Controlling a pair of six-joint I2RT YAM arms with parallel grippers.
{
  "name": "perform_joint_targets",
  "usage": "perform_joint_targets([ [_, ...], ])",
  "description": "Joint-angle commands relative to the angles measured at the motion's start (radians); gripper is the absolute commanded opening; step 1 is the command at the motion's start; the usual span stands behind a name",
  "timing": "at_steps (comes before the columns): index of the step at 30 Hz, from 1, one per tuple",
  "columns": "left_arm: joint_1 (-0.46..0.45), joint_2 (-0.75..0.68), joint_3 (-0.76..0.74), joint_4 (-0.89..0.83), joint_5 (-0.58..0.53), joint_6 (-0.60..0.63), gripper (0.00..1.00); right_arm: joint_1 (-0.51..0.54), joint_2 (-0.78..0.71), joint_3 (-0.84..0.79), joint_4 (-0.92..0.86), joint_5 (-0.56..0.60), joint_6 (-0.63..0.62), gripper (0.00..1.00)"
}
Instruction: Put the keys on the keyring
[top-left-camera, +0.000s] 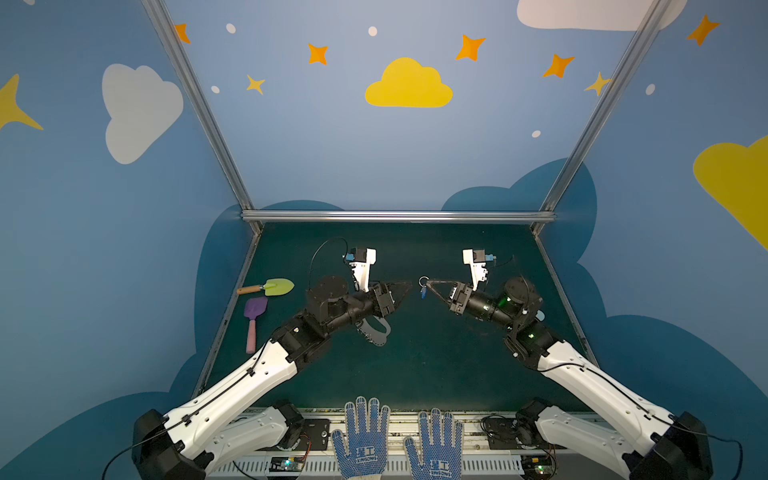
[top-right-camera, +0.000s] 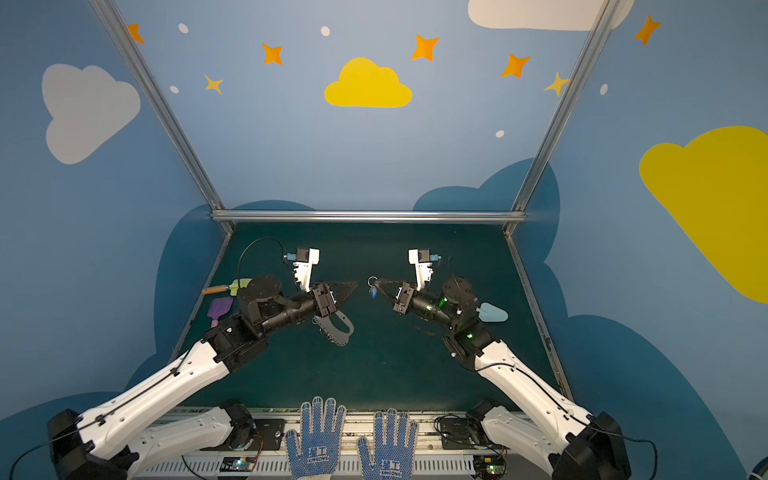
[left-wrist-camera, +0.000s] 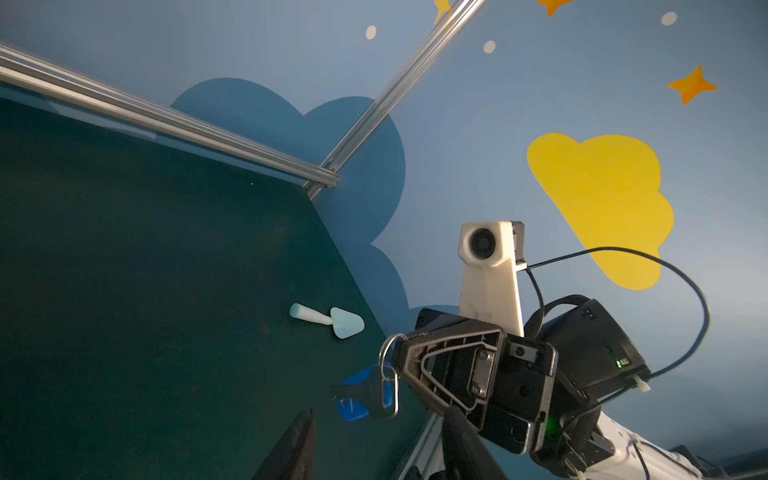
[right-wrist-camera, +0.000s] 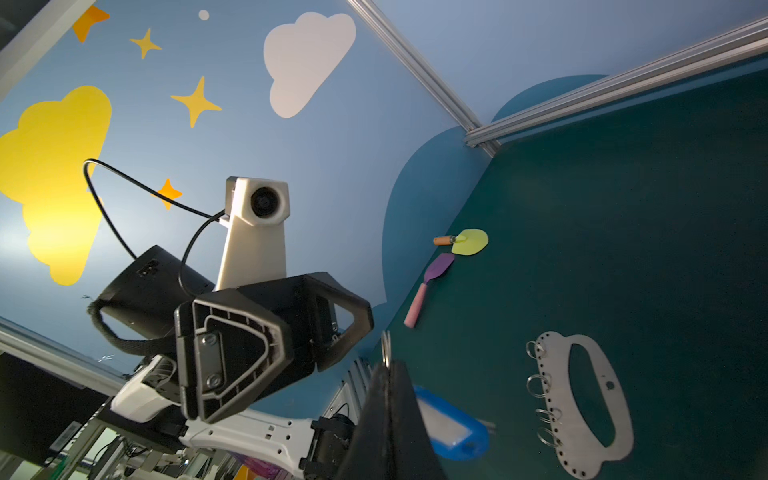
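Note:
The keys, a silver key with a blue-and-white tag, dangle in mid-air from a wire ring above the green mat's middle. My right gripper is shut on that ring, and the tag hangs just behind its fingers. Facing it from the left, a short gap away, my left gripper stands open and empty, with the keys hanging just beyond its fingertips. The keyring, a grey D-shaped plate with little wire rings, lies flat on the mat under the left wrist.
A green trowel and a purple spade lie near the mat's left edge. A pale blue spade lies behind the right arm. Two dotted gloves rest at the front edge. Aluminium rails border the mat.

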Motion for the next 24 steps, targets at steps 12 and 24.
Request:
perform_joint_targets([
  [12, 0.070, 0.086, 0.053, -0.001, 0.174, -0.077, 0.49, -0.182, 0.023, -0.012, 0.232, -0.453, 0.074, 0.00],
  [24, 0.170, 0.092, -0.027, 0.272, 0.370, -0.237, 0.55, -0.187, 0.176, -0.003, 0.586, -0.586, 0.305, 0.00],
])
